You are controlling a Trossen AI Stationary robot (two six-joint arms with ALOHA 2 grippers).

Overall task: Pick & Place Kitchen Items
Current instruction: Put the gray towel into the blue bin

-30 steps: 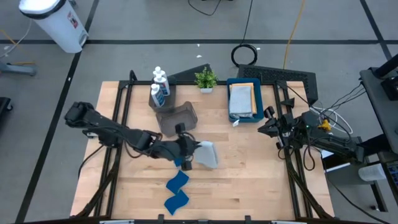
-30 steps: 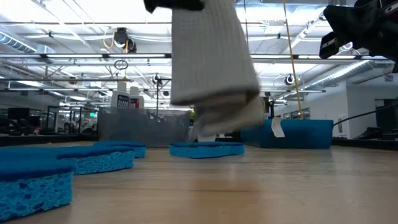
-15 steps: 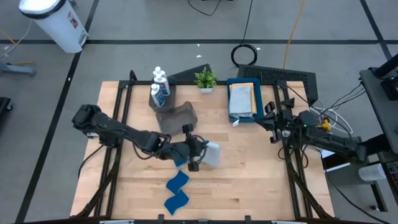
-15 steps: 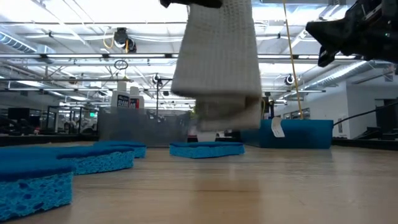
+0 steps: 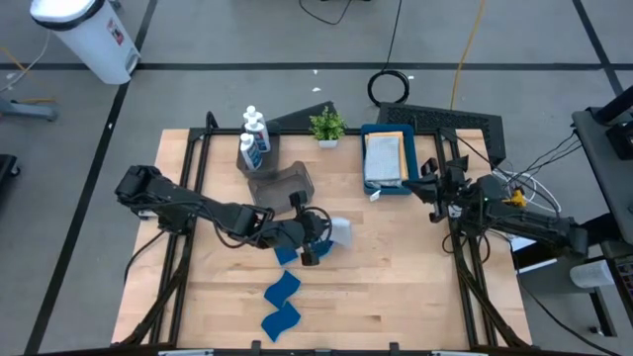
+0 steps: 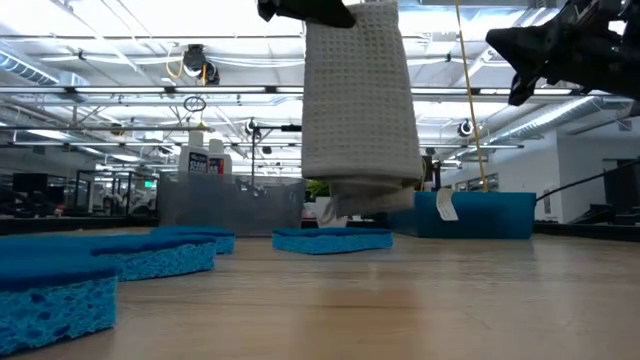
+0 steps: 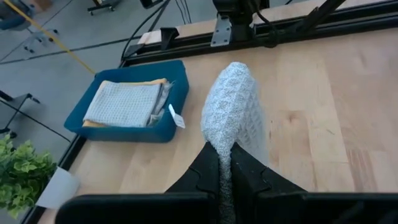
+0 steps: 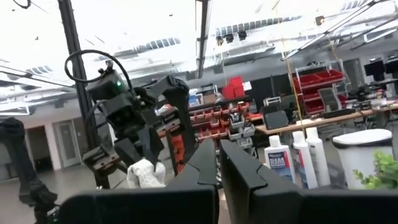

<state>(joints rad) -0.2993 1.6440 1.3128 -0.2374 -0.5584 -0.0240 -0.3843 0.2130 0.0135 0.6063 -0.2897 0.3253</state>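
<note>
A folded grey cloth (image 5: 339, 232) hangs above the middle of the table, with my left gripper (image 5: 319, 244) shut on it. In the low view the grey cloth (image 6: 360, 100) dangles clear of the wood. Four blue sponges lie flat on the table: two (image 5: 287, 256) under the left arm and two (image 5: 283, 289) (image 5: 280, 321) toward the near edge. White bottles (image 5: 253, 138) stand at the far left. My right gripper (image 5: 432, 190) is shut on nothing, raised at the table's right edge. My left gripper pinches the cloth's upper end (image 7: 225, 146) between its two fingers. The fingers come from the table's left, slanting down. The cloth hangs below them in several folded layers, its lower end (image 6: 365, 190) clear of the table.
A blue tray (image 5: 375, 186) at the far right holds a grey cloth (image 5: 384, 156) on an orange one. A grey see-through container (image 5: 282, 185) stands behind the left gripper, and a potted plant (image 5: 326, 126) stands at the far edge. Bare wood lies between the hanging cloth and the tray.
My left gripper has carried the grey cloth a little toward the table's right edge, and the cloth now hangs straighter below it. My right gripper has turned at the wrist and tipped upward, staying shut.
</note>
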